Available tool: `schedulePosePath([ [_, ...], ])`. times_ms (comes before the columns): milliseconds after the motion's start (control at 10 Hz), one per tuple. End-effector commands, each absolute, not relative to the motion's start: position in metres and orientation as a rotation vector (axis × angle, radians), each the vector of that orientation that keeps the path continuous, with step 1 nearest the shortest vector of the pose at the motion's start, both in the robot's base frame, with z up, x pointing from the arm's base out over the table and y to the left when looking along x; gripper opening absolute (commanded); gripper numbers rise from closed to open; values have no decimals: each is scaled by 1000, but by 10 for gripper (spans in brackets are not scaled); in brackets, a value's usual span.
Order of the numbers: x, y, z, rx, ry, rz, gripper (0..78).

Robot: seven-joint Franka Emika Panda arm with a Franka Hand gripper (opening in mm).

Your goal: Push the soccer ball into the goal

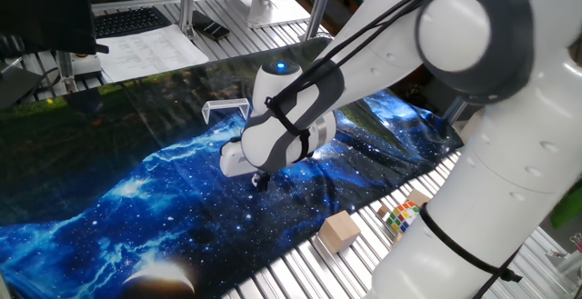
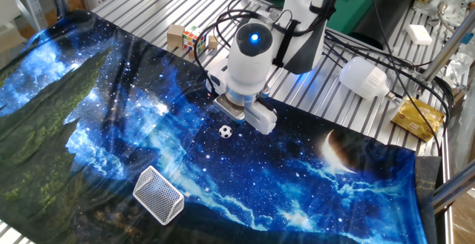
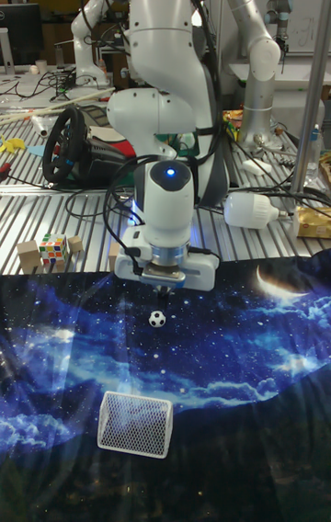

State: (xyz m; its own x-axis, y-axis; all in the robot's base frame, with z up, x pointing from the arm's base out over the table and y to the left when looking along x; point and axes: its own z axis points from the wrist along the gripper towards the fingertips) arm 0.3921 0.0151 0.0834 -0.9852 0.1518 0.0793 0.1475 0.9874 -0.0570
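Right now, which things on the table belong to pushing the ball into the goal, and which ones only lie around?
Belonging to the job:
soccer ball
goal
gripper

Only lying around:
puzzle cube
wooden block
white bulb-shaped thing
yellow packet

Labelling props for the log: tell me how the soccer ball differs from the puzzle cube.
The soccer ball is round, white with black patches; the puzzle cube is boxy and multicoloured. The ball lies on the space-print cloth just in front of the gripper; the cube sits off the cloth on the metal slats, between wooden blocks. Both are small.
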Motion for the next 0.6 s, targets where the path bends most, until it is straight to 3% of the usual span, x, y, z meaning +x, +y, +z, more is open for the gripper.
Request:
schedulePosePath([
  [100,395,12,75,-225,-3053,78,0],
  [600,394,12,71,-222,-3046,76,0],
])
